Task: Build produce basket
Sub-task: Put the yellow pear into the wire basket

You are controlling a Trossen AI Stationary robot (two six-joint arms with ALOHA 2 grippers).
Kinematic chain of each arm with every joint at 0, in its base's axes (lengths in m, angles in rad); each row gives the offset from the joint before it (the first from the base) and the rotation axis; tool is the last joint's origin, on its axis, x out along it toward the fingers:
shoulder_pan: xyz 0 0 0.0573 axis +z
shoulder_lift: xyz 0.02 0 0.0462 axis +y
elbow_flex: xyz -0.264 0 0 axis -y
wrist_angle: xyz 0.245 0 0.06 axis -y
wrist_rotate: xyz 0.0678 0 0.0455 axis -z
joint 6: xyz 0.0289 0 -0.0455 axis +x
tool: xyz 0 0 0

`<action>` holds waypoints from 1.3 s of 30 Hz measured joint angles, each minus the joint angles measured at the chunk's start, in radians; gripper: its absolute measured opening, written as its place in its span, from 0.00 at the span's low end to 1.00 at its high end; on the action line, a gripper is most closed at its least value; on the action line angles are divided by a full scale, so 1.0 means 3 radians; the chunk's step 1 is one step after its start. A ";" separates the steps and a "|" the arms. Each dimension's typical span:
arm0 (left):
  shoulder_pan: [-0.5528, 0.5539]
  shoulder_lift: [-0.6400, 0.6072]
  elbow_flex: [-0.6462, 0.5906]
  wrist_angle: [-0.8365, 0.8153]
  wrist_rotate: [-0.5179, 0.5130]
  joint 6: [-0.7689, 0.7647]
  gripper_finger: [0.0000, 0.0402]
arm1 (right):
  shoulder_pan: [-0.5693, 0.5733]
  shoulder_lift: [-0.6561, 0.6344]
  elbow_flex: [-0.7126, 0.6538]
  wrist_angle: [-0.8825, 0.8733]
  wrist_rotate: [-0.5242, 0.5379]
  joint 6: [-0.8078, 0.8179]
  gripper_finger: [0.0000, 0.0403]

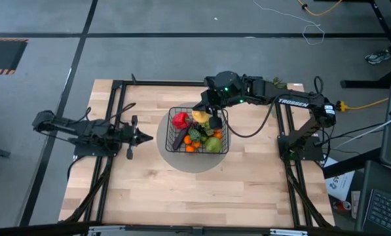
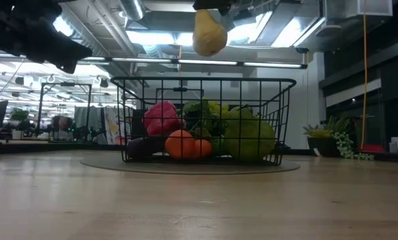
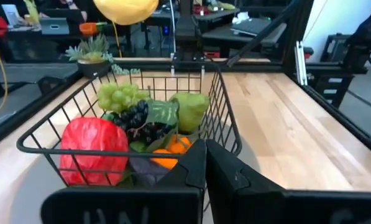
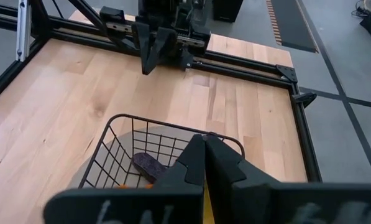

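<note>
Resting on a grey round mat (image 1: 182,160) at the middle of the bench (image 1: 149,196), the basket (image 2: 279,120) holds a red pepper (image 3: 95,149), oranges (image 2: 182,144), grapes (image 3: 118,96) and a green apple (image 2: 249,133). Above its far edge the right gripper (image 1: 205,110) hangs with its fingers clamped on a yellow pear (image 2: 209,33). Off to the side, well apart, the left gripper (image 1: 145,137) waits with fingers pressed together.

Right arm is reached across from the right edge; right gripper (image 1: 203,113) is held high, fingers closed on a load. Left arm is held raised at the left side, left gripper (image 1: 143,137) closed, pointed inward.
</note>
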 joint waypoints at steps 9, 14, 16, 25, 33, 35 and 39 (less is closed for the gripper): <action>0.0198 0.0000 -0.0013 -0.0054 0.0188 -0.0095 0.00 | 0.0000 0.0000 0.0000 -0.0108 -0.0001 0.0003 0.00; 0.0196 0.0001 -0.0156 0.0088 0.0304 -0.0151 0.00 | -0.0001 0.0000 -0.0001 -0.0115 0.0001 0.0017 0.00; 0.0196 -0.0001 -0.0251 0.0220 0.0336 -0.0161 0.00 | 0.0000 0.0001 -0.0001 -0.0116 0.0000 0.0020 0.00; 0.0196 0.0001 -0.0406 0.0353 0.0450 -0.0112 0.00 | -0.0001 0.0003 -0.0001 -0.0139 0.0000 0.0095 0.00; 0.0196 0.0061 -0.0403 0.0034 0.0344 -0.0234 0.00 | -0.0001 0.0004 -0.0003 -0.0233 0.0001 0.0095 0.00; 0.0196 0.0057 -0.0403 0.0040 0.0339 -0.0235 0.00 | 0.0000 0.0004 -0.0003 -0.0251 -0.0001 0.0095 0.00; 0.0196 0.0060 -0.0403 0.0039 0.0337 -0.0238 0.00 | -0.0001 0.0014 -0.0004 -0.0243 -0.0001 0.0094 0.00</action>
